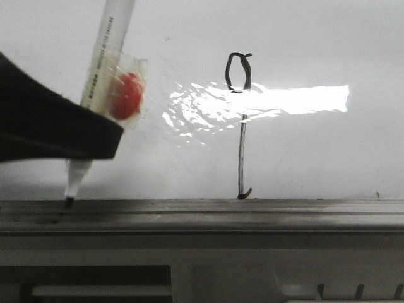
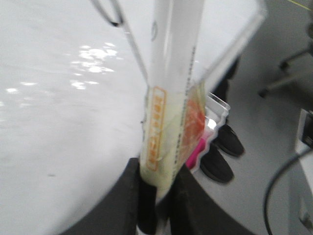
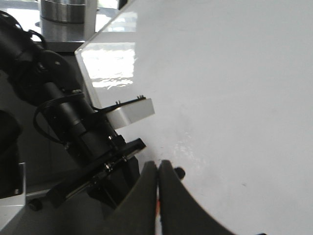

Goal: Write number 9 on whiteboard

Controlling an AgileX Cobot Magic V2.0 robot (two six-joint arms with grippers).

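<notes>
The number 9 is drawn in thin black line on the whiteboard, an oval loop above a long stem with a small hook at the ledge. Part of its line shows in the left wrist view. My left gripper is shut on the white marker pen, which has a red blob taped to it. The pen tip rests at the grey ledge, well left of the 9. My right gripper is shut and empty over the board.
A grey metal ledge runs along the board's lower edge. A bright glare patch crosses the stem. Black shoes and a chair base show on the floor. My black left arm is beside the board.
</notes>
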